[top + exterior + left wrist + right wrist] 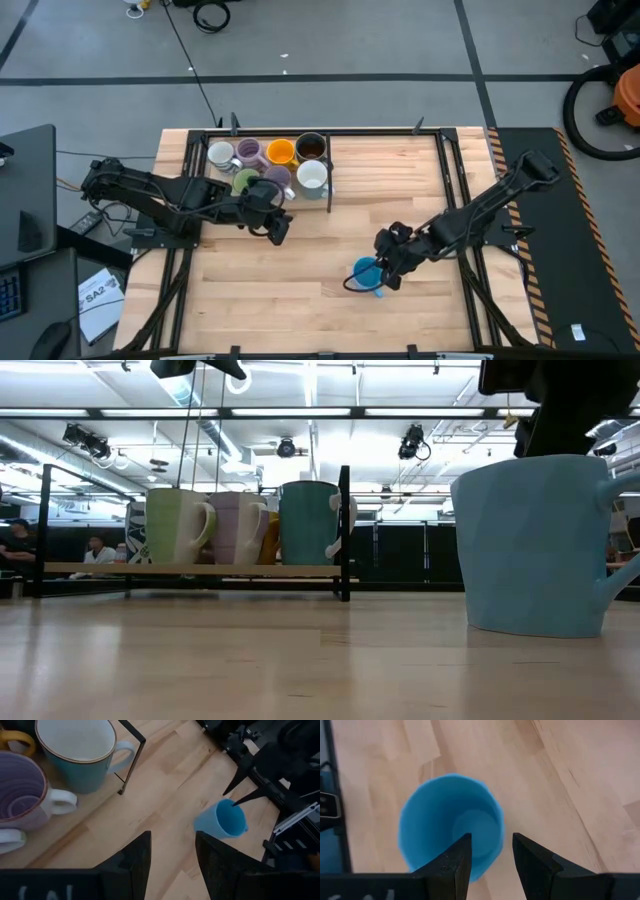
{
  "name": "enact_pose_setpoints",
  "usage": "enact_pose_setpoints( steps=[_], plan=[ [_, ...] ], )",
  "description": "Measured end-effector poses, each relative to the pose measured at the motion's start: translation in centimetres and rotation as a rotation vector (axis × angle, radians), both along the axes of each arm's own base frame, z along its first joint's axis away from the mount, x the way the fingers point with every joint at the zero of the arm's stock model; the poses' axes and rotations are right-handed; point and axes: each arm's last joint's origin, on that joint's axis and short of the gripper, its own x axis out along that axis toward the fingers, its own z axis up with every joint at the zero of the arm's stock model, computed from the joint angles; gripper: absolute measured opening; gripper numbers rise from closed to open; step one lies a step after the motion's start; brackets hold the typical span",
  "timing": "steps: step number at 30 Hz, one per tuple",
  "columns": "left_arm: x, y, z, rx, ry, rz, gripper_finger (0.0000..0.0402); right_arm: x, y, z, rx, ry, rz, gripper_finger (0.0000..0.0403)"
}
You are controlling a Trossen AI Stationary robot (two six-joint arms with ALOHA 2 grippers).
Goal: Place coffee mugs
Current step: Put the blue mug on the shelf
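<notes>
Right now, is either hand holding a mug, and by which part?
Neither. The right hand hangs open over the blue mug's rim, one finger inside, not closed. The left hand is open and empty beside the rack.

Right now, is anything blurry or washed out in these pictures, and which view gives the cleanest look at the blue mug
Low view: the blue mug looms large and near, and bright ceiling strip lights glare behind the rack. Left wrist view: the left gripper fingers are dark and soft-edged. Right wrist view: the mug's rim looks soft, close to the right gripper. High view: cleanest, evenly lit, faint shadows.
</notes>
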Motion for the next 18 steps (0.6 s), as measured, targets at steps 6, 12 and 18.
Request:
enact_pose_setpoints(
  steps=[6,12,18],
  plan=[
    [0.0,0.0,0.0,0.001,0.000,-0.001,0.0160,0.3,0.0,-0.6,-0.030,0.014,-0.010,0.0148],
    [0.0,0.0,0.0,0.002,-0.002,-0.002,0.0160,0.6,0.2,-1.6,-0.060,0.047,-0.015,0.0148],
    [0.0,0.0,0.0,0.002,-0.002,-0.002,0.0160,1.4,0.7,-3.3,-0.060,0.092,-0.004,0.0145]
  ],
)
